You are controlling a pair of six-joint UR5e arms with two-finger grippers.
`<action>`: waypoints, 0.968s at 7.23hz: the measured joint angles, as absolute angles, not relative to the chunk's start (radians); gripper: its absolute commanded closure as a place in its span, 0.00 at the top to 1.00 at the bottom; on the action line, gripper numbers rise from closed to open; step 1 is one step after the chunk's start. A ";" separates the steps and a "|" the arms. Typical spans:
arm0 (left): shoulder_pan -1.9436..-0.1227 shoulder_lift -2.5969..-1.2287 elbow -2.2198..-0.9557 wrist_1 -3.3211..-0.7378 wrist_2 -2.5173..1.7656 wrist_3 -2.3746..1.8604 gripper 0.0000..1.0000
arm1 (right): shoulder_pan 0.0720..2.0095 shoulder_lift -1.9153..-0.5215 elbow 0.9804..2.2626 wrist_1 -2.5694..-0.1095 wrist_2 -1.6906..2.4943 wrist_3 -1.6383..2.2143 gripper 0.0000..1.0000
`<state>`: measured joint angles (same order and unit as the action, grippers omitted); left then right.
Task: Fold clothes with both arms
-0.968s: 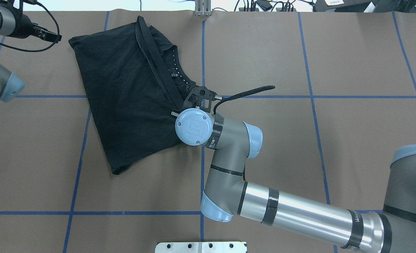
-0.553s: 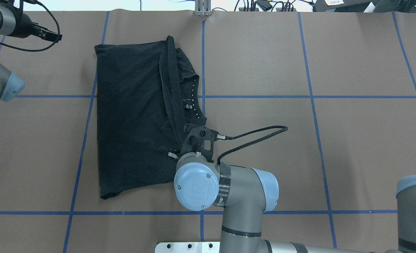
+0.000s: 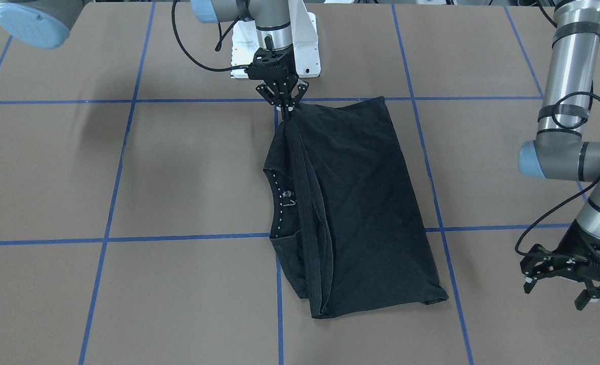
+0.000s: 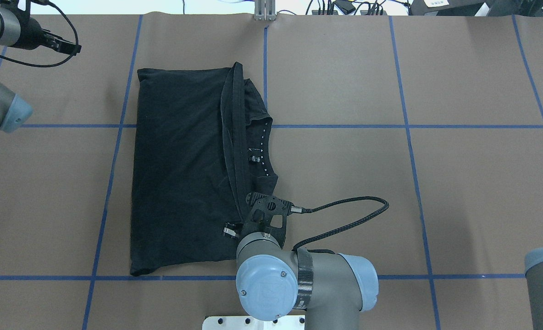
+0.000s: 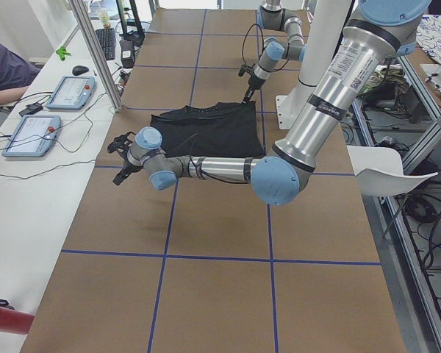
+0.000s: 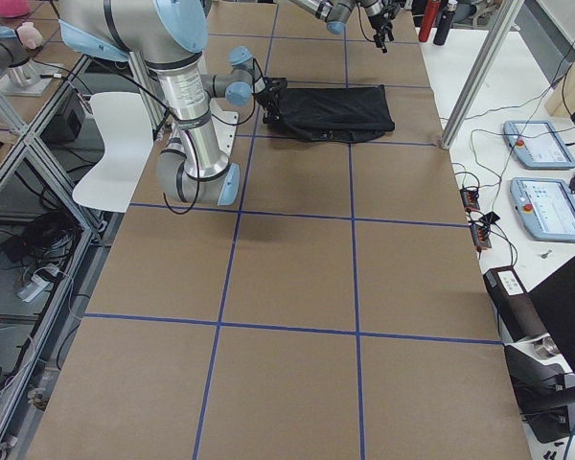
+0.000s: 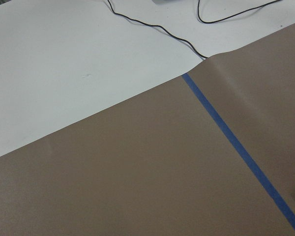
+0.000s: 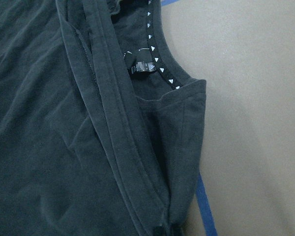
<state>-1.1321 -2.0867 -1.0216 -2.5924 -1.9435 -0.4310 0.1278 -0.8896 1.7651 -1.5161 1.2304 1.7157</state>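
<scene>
Light: bright, even, from above | Shadows: soft, faint on table | Focus: sharp throughout | Exposure: black shirt folds barely legible

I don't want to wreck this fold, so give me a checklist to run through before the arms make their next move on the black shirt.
1. Grip: the right gripper has its jaws shut on the T-shirt at the corner nearest the robot. Ok.
2. Layers pinched: hidden inside the jaws. Cannot tell.
3. Free arm: the left gripper is open, off to the side over bare table. Ok.
4. Fold neatness: the collar pokes out beyond the folded edge. Not ok.
5. Snagging: the cable lies off the cloth. Ok.
</scene>
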 measured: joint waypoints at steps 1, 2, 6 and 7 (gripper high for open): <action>-1.132 -2.087 -1.022 -2.592 -1.944 -0.431 1.00 | 0.137 -0.887 1.766 -1.530 1.237 1.703 1.00; -1.132 -2.088 -1.022 -2.592 -1.944 -0.431 1.00 | 0.166 -0.878 1.773 -1.565 1.275 1.666 1.00; -1.132 -2.088 -1.022 -2.592 -1.944 -0.431 1.00 | 0.360 -0.850 1.748 -1.615 1.498 1.373 1.00; -1.132 -2.088 -1.022 -2.593 -1.944 -0.432 1.00 | 0.406 -0.800 1.684 -1.614 1.514 1.332 1.00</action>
